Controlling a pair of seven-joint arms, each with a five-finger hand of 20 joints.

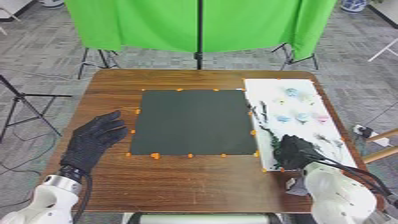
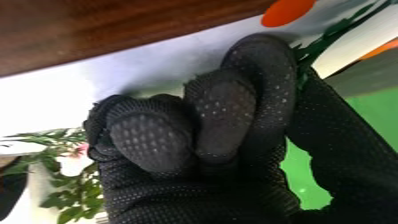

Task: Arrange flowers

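"Where does the right hand (image 1: 293, 150) sit?"

"Over the white board (image 1: 266, 86), near the corner closest to the desk's (image 1: 169, 187) near edge and the dark mat (image 1: 191, 122). That board runs along the desk's right edge."

"And how far open is it?"

"Hardly at all. Its fingers (image 2: 224, 115) are curled in, and a green stem (image 2: 345, 26) goes in where the thumb and nearest finger come together. It looks pinched there, though the glove covers most of the spot."

"What about the other flowers?"

"They lie on the board. One blue bloom (image 1: 291, 92) is towards its far edge; a pale pink one (image 1: 322, 118) is about midway along, nearer the desk's right edge, with more blue ones beside it. Some dark stems (image 1: 263, 110) lie along the board's left edge, next to the mat."

"And the left hand (image 1: 96, 136)?"

"Above the desk's left edge, just left of the mat. It's loosely open, fingers a little bent, with nothing in it."

"Anything round the mat?"

"Bits of orange tape (image 1: 155, 156) along its edges. Beyond the desk's far edge hangs a green cloth (image 1: 133, 25)."
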